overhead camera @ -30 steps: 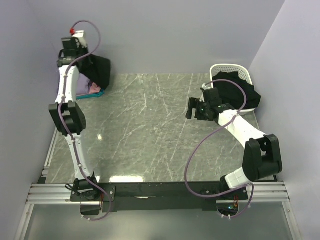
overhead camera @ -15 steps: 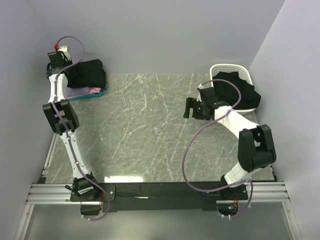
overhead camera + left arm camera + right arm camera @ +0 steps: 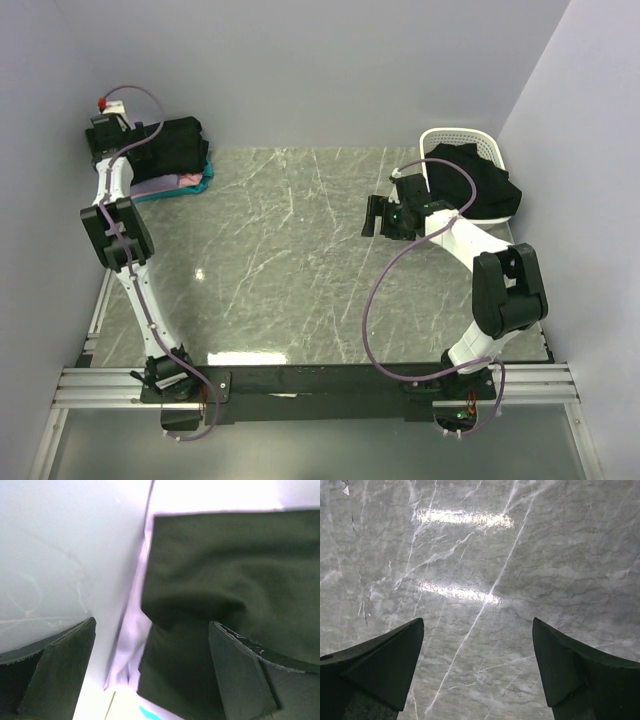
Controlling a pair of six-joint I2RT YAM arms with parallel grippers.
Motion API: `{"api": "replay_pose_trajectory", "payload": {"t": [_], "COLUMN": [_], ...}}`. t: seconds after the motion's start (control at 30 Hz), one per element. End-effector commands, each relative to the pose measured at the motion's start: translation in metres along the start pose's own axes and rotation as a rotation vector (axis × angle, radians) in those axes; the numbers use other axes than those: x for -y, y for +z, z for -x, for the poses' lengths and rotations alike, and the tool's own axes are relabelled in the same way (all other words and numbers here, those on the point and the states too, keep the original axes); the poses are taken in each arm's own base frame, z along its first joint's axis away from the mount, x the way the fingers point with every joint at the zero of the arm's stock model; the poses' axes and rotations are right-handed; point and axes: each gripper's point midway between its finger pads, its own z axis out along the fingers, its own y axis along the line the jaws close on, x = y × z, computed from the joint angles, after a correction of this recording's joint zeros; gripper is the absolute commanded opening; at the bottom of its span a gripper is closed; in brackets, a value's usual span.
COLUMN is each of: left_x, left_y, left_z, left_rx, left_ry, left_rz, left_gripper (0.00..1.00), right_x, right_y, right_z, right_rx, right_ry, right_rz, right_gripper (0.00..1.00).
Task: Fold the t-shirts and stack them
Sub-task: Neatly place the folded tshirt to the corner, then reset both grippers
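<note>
While the left end effector [image 3: 151, 623] hangs spread wide, holding nothing, a folded black t-shirt [image 3: 225, 565] lies just below it, atop a lavender t-shirt [image 3: 131, 645]. Right end effector [image 3: 477, 622]: likewise spread, empty, above worktop [image 3: 470, 555].

Tabletop [image 3: 465, 517] glare; left-wrist view perhaps overexposed

Folded black t-shirt [image 3: 175, 148] — flat, topmost on stack of folded lavender, pink and teal t-shirts [image 3: 180, 183], far-left table corner. Loose black t-shirts [image 3: 480, 185] — crumpled, heaped in white basket [image 3: 455, 135], far right.
</note>
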Motion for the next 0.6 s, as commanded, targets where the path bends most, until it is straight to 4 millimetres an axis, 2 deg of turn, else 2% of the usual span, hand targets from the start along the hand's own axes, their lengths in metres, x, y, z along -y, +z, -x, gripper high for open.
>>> {"api": "replay_pose_trajectory", "payload": {"t": [0.0, 0.07, 0.1, 0.13, 0.2, 0.23, 0.27, 0.3, 0.33, 0.4, 0.43, 0.47, 0.5, 0.53, 0.57], "left_x": [-0.003, 0.018, 0.027, 0.046, 0.069, 0.091, 0.100, 0.114, 0.136, 0.165, 0.190, 0.205, 0.229, 0.234, 0.244], "left_y": [-0.045, -0.068, -0.076, -0.101, -0.124, -0.154, -0.167, -0.177, -0.208, -0.231, -0.264, -0.280, -0.293, -0.322, -0.338], "left_z": [0.077, 0.099, 0.104, 0.128, 0.137, 0.157, 0.161, 0.155, 0.169, 0.158, 0.165, 0.160, 0.138, 0.143, 0.134], "left_rx": [0.161, 0.184, 0.189, 0.234, 0.245, 0.287, 0.295, 0.281, 0.318, 0.279, 0.300, 0.278, 0.233, 0.256, 0.234], "left_ry": [0.015, 0.004, -0.018, -0.019, -0.028, -0.024, -0.022, -0.013, -0.005, -0.058, -0.056, -0.085, -0.076, -0.082, -0.120], "left_rz": [0.058, -0.009, -0.035, -0.088, -0.136, -0.175, -0.173, -0.195, -0.235, -0.311, -0.386, -0.442, -0.502, -0.548, -0.597], "left_gripper": [1.00, 0.99, 0.99, 0.99, 0.99, 1.00, 0.99, 1.00, 0.99, 1.00, 0.99, 0.99, 0.99, 0.99, 1.00], "right_x": [-0.015, -0.017, -0.017, -0.017, -0.017, -0.016, -0.017, -0.019, -0.018, -0.019, -0.018, -0.021, -0.021, -0.021, -0.023], "right_y": [-0.011, -0.014, -0.015, -0.017, -0.022, -0.023, -0.029, -0.031, -0.034, -0.043, -0.046, -0.052, -0.055, -0.059, -0.065], "right_z": [0.024, 0.025, 0.026, 0.027, 0.031, 0.032, 0.036, 0.037, 0.039, 0.043, 0.042, 0.044, 0.044, 0.042, 0.043], "right_rx": [0.081, 0.091, 0.096, 0.105, 0.126, 0.131, 0.150, 0.161, 0.168, 0.196, 0.198, 0.214, 0.221, 0.222, 0.234], "right_ry": [-0.019, -0.025, -0.024, -0.026, -0.029, -0.029, -0.034, -0.038, -0.039, -0.045, -0.045, -0.053, -0.054, -0.056, -0.060], "right_rz": [0.039, 0.045, 0.044, 0.043, 0.035, 0.030, 0.030, 0.029, 0.025, 0.018, 0.013, 0.021, 0.019, 0.018, 0.023], "right_gripper": [0.95, 0.95, 0.95, 0.95, 0.95, 0.95, 0.95, 0.96, 0.96, 0.97, 0.98, 0.98, 0.99, 0.99, 0.99]}}
